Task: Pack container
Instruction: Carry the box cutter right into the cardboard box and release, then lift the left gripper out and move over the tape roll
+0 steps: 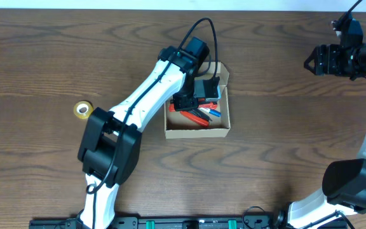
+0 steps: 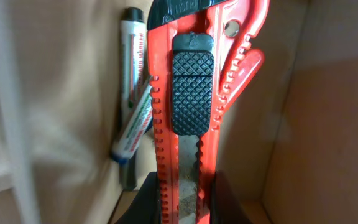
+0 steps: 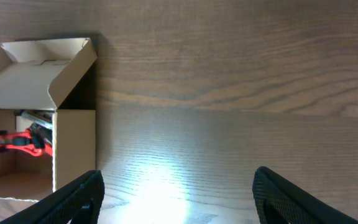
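Mid-table, the open cardboard container (image 1: 197, 132) has the left gripper (image 1: 194, 105) inside it, clamped on a red utility knife (image 2: 185, 93) beside a marker (image 2: 132, 93). Far right, the right gripper (image 3: 178, 177) hangs open above the table (image 3: 241, 87).

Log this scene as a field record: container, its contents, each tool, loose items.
container: cardboard box, lid flap open, on the table
left tool: shut on red utility knife, inside the box
also in box: marker
right tool: open, empty, over bare table, apart from the box
loose: yellow tape roll, left of the box
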`<control>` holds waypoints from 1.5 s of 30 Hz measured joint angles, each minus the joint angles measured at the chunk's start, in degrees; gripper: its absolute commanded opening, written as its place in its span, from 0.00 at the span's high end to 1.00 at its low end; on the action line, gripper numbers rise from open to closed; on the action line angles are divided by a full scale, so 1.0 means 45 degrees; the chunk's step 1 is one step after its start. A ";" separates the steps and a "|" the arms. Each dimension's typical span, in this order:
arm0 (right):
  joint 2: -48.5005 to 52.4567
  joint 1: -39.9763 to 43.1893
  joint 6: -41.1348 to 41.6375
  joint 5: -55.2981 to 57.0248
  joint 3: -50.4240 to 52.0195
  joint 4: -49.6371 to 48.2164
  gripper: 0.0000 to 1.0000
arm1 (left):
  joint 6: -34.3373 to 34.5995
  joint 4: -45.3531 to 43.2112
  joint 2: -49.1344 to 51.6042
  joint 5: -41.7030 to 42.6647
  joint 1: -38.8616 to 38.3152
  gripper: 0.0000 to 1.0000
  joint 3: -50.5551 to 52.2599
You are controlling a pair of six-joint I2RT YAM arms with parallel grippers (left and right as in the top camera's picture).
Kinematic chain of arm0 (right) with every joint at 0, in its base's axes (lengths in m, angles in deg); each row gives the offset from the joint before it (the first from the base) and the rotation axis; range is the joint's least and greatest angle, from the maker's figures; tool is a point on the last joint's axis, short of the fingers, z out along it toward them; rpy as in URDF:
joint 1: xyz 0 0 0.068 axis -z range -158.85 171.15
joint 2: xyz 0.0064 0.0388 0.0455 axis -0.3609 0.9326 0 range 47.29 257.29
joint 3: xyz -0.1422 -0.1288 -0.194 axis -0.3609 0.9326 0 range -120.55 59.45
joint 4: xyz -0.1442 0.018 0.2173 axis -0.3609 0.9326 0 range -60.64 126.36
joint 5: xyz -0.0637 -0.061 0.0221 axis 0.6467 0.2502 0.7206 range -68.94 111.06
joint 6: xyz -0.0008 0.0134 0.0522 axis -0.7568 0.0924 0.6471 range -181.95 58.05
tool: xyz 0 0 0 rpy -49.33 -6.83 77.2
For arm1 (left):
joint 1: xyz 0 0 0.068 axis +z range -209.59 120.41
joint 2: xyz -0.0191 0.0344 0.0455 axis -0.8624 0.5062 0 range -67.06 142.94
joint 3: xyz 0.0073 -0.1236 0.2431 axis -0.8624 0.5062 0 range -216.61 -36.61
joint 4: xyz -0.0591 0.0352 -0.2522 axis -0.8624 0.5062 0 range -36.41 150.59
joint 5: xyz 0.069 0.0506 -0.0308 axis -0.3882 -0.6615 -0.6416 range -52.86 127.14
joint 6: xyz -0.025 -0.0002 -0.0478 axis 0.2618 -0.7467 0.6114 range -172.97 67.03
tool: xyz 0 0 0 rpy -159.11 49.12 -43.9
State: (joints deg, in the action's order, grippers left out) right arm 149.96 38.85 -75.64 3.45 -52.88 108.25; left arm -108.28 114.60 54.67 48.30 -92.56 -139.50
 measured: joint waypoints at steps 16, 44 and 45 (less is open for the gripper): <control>0.0000 0.0000 0.0000 0.0000 0.0000 0.0000 0.24 | 0.1239 0.0233 0.1044 0.0097 -0.0058 0.44 0.0000; 0.0000 0.0000 -0.0015 0.0010 0.0000 0.0136 0.24 | 0.5445 0.2477 -0.4891 -0.2735 0.2992 0.05 -0.0024; 0.0000 0.0000 -0.0019 0.0010 0.0000 0.0141 0.24 | 0.5795 0.2463 -0.4969 -0.2822 0.3585 0.05 -0.0024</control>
State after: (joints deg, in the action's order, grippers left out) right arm 149.96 38.85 -75.73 3.50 -52.88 108.89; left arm -82.20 125.68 32.31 35.60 -76.43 -139.61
